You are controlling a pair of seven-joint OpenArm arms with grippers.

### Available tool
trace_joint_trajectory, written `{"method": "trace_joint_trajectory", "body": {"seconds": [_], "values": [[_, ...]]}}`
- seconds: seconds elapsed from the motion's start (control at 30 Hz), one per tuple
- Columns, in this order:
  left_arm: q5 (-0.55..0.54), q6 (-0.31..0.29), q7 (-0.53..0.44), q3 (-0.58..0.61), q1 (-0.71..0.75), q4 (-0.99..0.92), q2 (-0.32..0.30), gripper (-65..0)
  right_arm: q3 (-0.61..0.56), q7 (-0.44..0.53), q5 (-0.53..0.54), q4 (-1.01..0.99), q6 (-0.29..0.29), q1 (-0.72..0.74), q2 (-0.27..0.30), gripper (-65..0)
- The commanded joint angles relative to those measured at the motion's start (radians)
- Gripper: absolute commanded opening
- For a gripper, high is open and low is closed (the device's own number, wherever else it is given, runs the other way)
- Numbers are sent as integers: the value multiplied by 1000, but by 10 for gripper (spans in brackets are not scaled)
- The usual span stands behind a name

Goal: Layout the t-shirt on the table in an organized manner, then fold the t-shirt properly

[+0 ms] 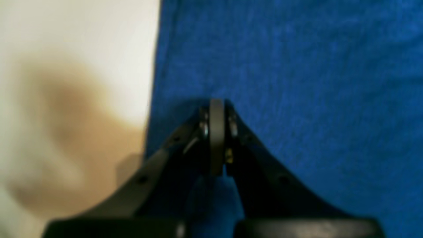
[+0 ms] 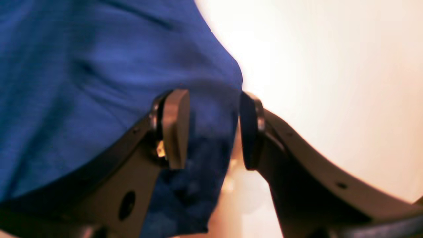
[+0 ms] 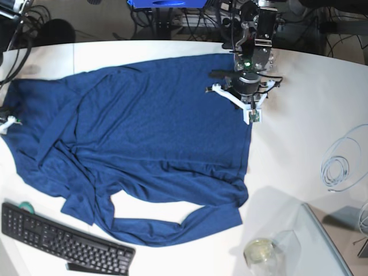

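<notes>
One t-shirt [image 3: 144,132], spread on one surface [image 3: 299,115]. One keyboard [image 3: 63,238], 7 o'clock. Left fingers [image 1: 216,109] pinched together over fabric; right fingers [image 2: 176,129] parted around its edge.

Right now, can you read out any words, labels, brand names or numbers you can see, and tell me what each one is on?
No text can be read in any view.
t-shirt: plain, no print showing.
keyboard: key legends too small to read.
left gripper and right gripper: no markings visible.
table: bare white, no labels.
</notes>
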Motion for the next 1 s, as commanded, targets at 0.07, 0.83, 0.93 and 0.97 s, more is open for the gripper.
{"method": "trace_joint_trajectory", "body": {"seconds": [0.07,0.83,0.93,0.97], "values": [[5,12,24,-4,-7,-32,-28,-650,-1,107,19,-104,11,65,1,-417],[3,12,25,-7,-159,-142,-155,-650,5,30,20,-72,-53,-119,-10,-600],[-3,12,28,-7,-164,-131,-152,-650,5,-4,19,80,-82,-185,-48,-600],[-4,12,32,-7,-162,-131,-150,-650,5,-16,19,137,-82,-205,-54,-600]]}}
